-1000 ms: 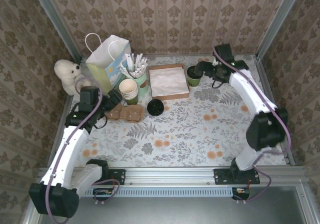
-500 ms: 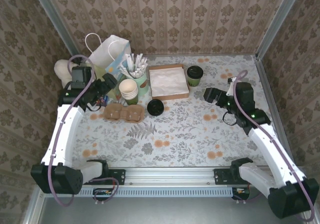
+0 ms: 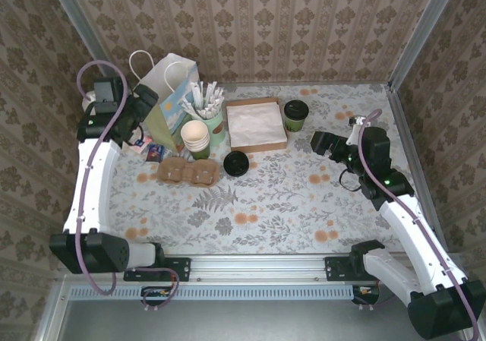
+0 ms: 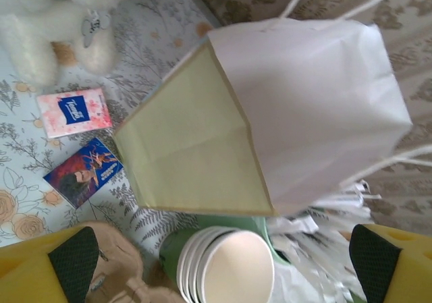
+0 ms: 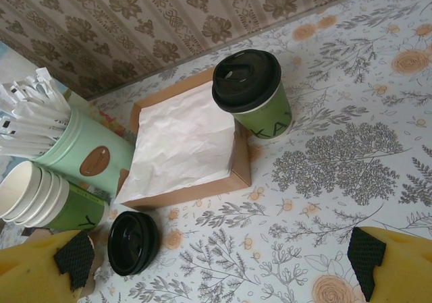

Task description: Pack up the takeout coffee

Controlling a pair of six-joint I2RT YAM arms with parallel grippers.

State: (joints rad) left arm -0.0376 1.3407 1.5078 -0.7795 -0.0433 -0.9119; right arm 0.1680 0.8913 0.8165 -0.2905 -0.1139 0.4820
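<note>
Takeout coffee (image 3: 295, 114) sat upright, lid on, back of table, just beside tray of white paper (image 3: 256, 124). Right gripper (image 3: 319, 142) near it, jaws wide, empty. Left gripper (image 3: 143, 99) also wide, empty, by paper bag (image 3: 165, 90).

The floral table (image 3: 304, 204) bears a napkin box (image 3: 257, 124), with the coffee (image 3: 295, 115) just right of it, a lid (image 3: 237, 162) before its near-left corner, and to its left a stick holder (image 3: 216, 131), cup stack (image 3: 196, 138), carrier (image 3: 188, 172), bag (image 3: 168, 90), pink packet (image 4: 73, 112), blue packet (image 4: 84, 171) and bear (image 4: 47, 19).
</note>
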